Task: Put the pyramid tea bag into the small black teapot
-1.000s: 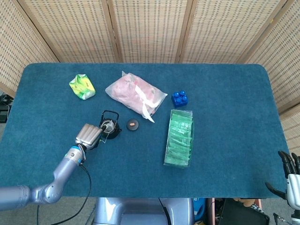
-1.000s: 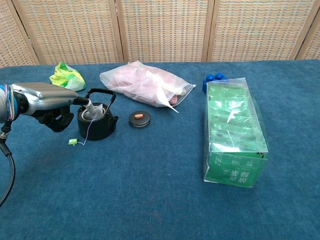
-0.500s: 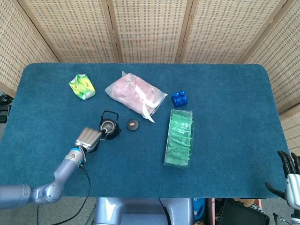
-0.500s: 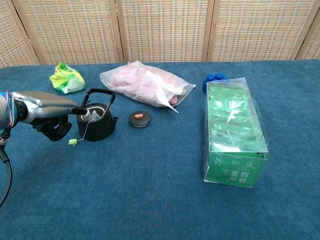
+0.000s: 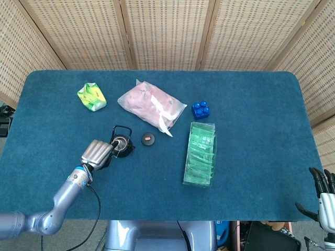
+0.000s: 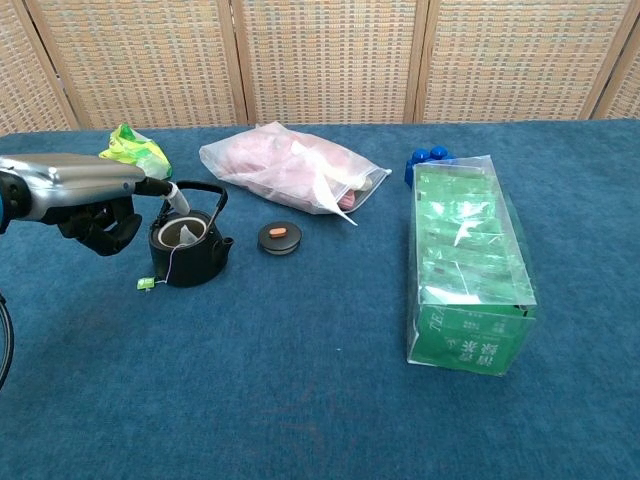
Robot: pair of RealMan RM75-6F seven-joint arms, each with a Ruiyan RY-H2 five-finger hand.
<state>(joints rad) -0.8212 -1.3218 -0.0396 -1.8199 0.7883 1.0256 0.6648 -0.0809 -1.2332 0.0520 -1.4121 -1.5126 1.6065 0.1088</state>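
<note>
The small black teapot (image 5: 121,144) (image 6: 188,255) stands open on the blue table, left of centre, and its lid (image 5: 148,139) (image 6: 280,237) lies just to its right. The white pyramid tea bag (image 6: 186,235) sits in the pot's mouth. Its string runs over the rim to a green tag (image 6: 146,284) on the cloth. My left hand (image 5: 97,151) (image 6: 88,198) reaches in from the left above the pot, and a white corner of the bag shows pinched at its fingertips. My right hand (image 5: 324,201) hangs off the table's near right corner with its fingers spread, holding nothing.
A clear box of green tea packets (image 5: 200,154) (image 6: 470,270) lies right of centre. A pink-filled plastic bag (image 5: 152,103) (image 6: 285,170) lies behind the lid, with a blue brick (image 5: 200,110) to its right. A green-yellow packet (image 5: 91,97) (image 6: 130,152) sits far left.
My left hand dipped to the teapot's mouth, then rose and drew slightly left. The tea bag went from hanging over the pot to sitting in its opening. The teapot shifted a little.
</note>
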